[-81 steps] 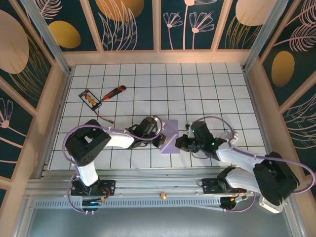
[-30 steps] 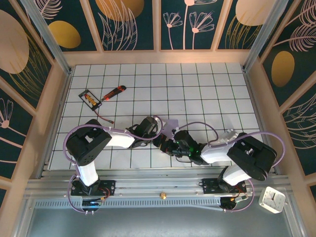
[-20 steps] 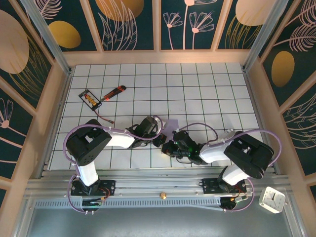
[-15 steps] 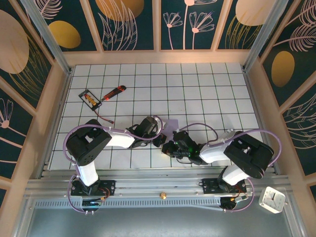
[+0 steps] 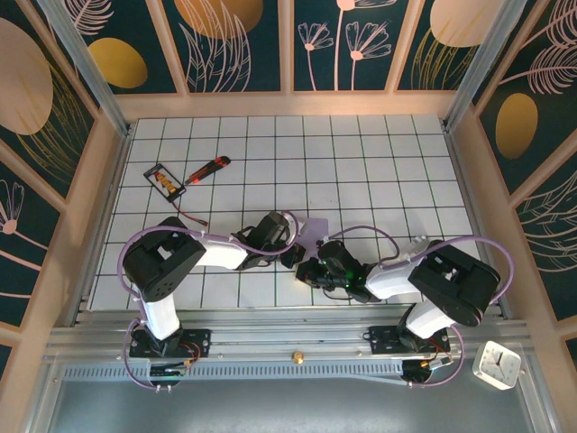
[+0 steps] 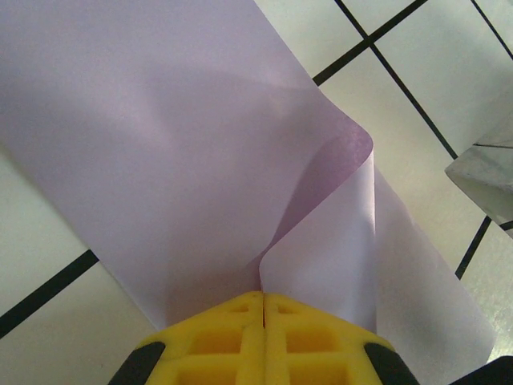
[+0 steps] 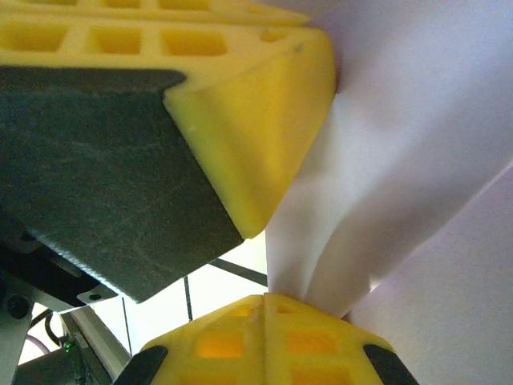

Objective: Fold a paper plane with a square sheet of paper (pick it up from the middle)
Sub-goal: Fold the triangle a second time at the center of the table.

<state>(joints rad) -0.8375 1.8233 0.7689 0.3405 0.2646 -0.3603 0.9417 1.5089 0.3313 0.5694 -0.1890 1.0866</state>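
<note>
Swung the right gripper (image 5: 307, 269) in from the right side of the sheet of paper (image 5: 313, 227) to sit tight against the left gripper (image 5: 291, 256); hardly stirred over the last second.

Clamped shut on the sheet with both grippers, side by side at its near edge, lavender paper caught between each pair of yellow tips in the two wrist views. Curled one flap (image 6: 341, 208) up and over into a soft loop, not yet pressed into a crease. Kept the rest of the sheet low over the worktop (image 5: 361, 171) near its middle, mostly hidden under the arms from above, with the far corner peeking out. Looks like the start of a fold: an edge gathered and ready to carry across, flattening still to do. A long way short of finished.
</note>
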